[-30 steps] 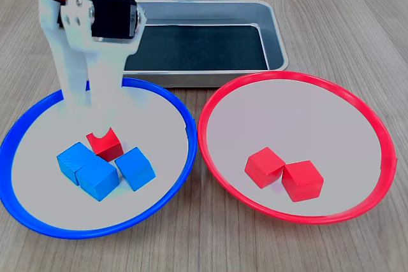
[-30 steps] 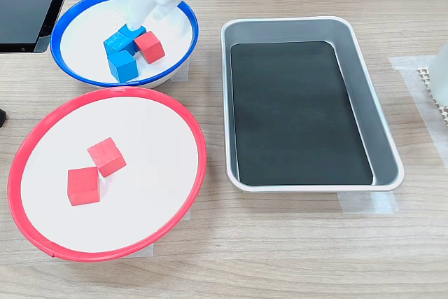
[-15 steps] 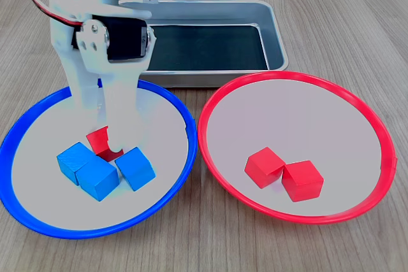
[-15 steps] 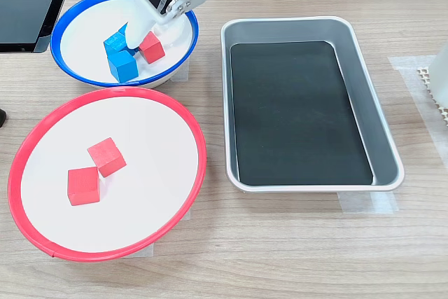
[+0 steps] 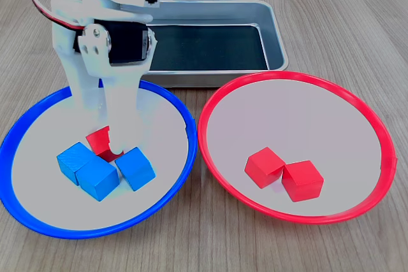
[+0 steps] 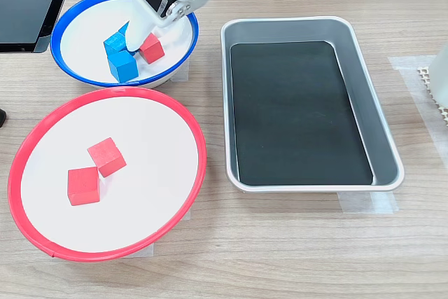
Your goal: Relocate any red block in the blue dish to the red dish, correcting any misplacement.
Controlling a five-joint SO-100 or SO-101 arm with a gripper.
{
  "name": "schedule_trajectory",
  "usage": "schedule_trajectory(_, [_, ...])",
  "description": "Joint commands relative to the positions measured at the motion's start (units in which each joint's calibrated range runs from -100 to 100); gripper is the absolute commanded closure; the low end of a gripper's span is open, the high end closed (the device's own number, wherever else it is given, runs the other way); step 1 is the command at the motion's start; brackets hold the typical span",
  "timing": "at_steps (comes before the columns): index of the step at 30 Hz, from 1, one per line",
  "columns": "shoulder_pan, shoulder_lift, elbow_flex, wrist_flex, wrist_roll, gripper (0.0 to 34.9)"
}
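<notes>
On the wood table [image 5: 331,17], your gripper [image 5: 109,139] straddles the red block [image 5: 101,142]; grip unclear—close, then lift clear.

no readable text, labels, brands or numbers anywhere

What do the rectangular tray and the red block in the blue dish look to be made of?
The rectangular tray looks like brushed metal, probably aluminium: dull silver walls with soft reflections and a rolled rim, plus a matte black liner on its floor. The red block looks like painted wood or dense foam: flat matte colour, crisp edges, no gloss. The pictures cannot settle which.
</notes>
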Motion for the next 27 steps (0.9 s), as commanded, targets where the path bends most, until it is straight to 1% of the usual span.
schedule_trajectory(1, [-0.11, -0.03, 0.06, -1.23, 0.24, 21.5])
schedule_trajectory(12, [0.92, 3.89, -0.48, -3.54, 0.34, 22.2])
schedule_trajectory(19, [1.39, 5.34, -1.03, -3.7, 0.1, 23.0])
schedule_trajectory(24, [1.96, 5.6, -0.94, -3.79, 0.49, 22.9])
schedule_trajectory(27, [2.05, 5.77, -0.94, -3.87, 0.63, 24.3])
